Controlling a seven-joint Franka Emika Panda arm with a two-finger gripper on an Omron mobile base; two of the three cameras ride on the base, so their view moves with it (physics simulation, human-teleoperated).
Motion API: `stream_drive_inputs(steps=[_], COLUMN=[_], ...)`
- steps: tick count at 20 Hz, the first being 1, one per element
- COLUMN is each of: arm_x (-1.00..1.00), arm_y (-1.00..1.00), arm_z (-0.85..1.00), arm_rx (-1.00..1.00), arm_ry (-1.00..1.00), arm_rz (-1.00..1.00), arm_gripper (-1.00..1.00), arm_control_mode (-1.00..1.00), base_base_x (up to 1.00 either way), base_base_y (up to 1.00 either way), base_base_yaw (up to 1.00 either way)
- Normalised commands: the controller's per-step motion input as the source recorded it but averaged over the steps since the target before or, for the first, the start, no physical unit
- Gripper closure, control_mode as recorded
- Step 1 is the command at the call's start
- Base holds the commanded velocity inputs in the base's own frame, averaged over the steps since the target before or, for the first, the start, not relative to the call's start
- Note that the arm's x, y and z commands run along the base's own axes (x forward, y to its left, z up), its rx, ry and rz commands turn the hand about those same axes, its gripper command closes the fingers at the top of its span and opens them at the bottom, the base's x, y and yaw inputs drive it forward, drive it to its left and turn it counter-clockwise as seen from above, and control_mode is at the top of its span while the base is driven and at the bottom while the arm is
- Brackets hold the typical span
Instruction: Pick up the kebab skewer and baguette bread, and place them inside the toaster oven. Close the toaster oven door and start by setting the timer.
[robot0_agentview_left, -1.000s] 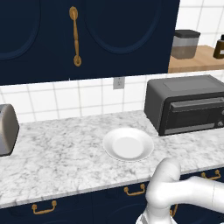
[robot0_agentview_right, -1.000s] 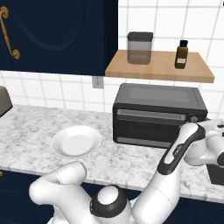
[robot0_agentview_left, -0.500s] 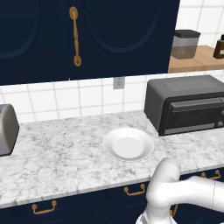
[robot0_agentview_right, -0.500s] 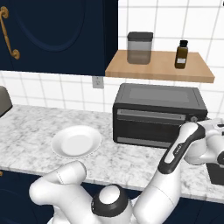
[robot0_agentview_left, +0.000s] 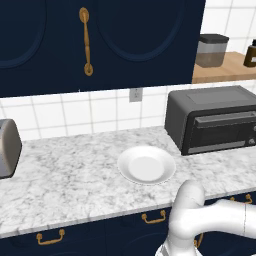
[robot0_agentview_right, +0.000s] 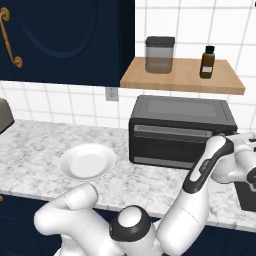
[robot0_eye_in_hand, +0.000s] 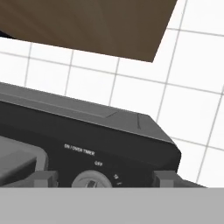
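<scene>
The dark grey toaster oven (robot0_agentview_left: 215, 120) (robot0_agentview_right: 180, 130) stands on the counter under a wooden shelf, and the toaster oven door (robot0_agentview_left: 220, 132) (robot0_agentview_right: 170, 145) is shut. In the hand view my gripper (robot0_eye_in_hand: 104, 178) is close up to the oven's (robot0_eye_in_hand: 109, 131) right-hand control strip. Its two fingertips (robot0_eye_in_hand: 43, 177) stand apart on either side of the round timer knob (robot0_eye_in_hand: 89, 180), so it is open and holds nothing. My arm (robot0_agentview_right: 210, 160) reaches to the oven's right end. The kebab skewer and baguette bread are hidden from view.
An empty white plate (robot0_agentview_left: 146, 165) (robot0_agentview_right: 87, 161) lies left of the oven. A silver pop-up toaster (robot0_agentview_left: 7, 147) sits at the far left. The shelf (robot0_agentview_right: 182, 75) carries a jar (robot0_agentview_right: 160, 54) and a brown bottle (robot0_agentview_right: 207, 61). A dark block (robot0_agentview_right: 247, 196) stands at the counter's right edge.
</scene>
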Motion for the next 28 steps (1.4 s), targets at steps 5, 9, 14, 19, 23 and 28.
stream_drive_inputs(steps=[5, 9, 14, 19, 23, 28], arm_x=[0.11, -0.01, -0.03, 0.00, 0.01, 0.05], arm_y=[-0.20, -0.01, 0.00, 0.00, 0.03, 0.02], arm_z=[-0.02, -0.16, -0.12, -0.05, -0.04, 0.00], arm_rx=[0.00, 0.00, 0.01, 0.02, 0.02, 0.03], arm_ry=[0.00, 0.00, 0.00, 0.00, 0.00, 0.00], arm_rz=[0.00, 0.00, 0.00, 0.00, -0.01, -0.03], arm_gripper=[-1.00, -1.00, -1.00, -1.00, -1.00, -1.00], arm_control_mode=[-1.00, -1.00, -1.00, -1.00, -1.00, -1.00], base_base_x=[0.00, 0.00, 0.00, 0.00, 0.00, 0.00], base_base_y=[0.00, 0.00, 0.00, 0.00, 0.00, 0.00], base_base_yaw=[0.00, 0.00, 0.00, 0.00, 0.00, 0.00])
